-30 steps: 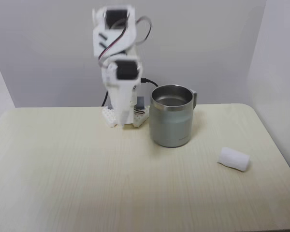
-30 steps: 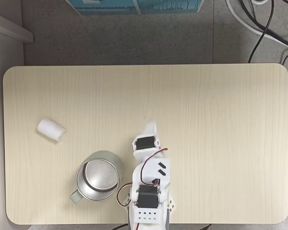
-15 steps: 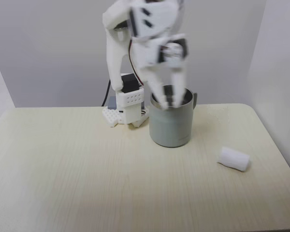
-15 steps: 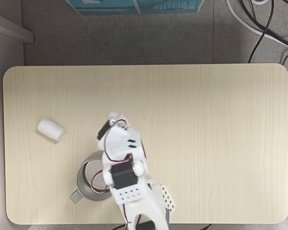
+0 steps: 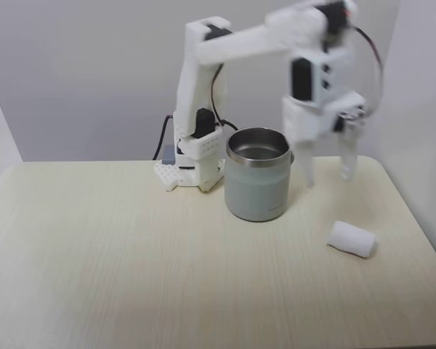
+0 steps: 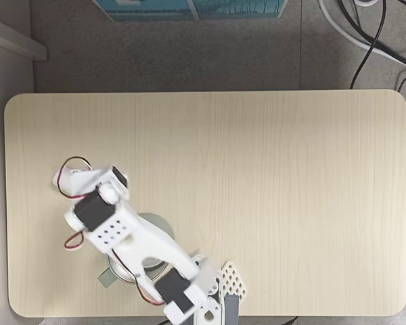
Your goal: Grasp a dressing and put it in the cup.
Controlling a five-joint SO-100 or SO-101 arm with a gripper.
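The white roll of dressing [image 5: 352, 239] lies on its side on the table, right of the cup and nearer the front. The grey-green steel cup [image 5: 257, 174] stands upright by the arm's base, and nothing shows inside it. My gripper [image 5: 327, 171] hangs open in the air just right of the cup, above and behind the dressing, with nothing between its fingers [image 5: 307, 171]. In the fixed view from above, my arm [image 6: 122, 230] crosses over the cup, whose handle [image 6: 105, 277] sticks out, and the wrist covers the spot where the dressing lies.
The arm's base [image 5: 190, 173] stands at the back of the pale wooden table [image 5: 131, 254], left of the cup. A wall rises close to the table's right edge. Cables [image 6: 372, 34] lie on the floor beyond the far edge.
The arm swung from beside its base, over the cup, to the cup's right side in the front view, and the gripper has opened. Cup and dressing stayed put.
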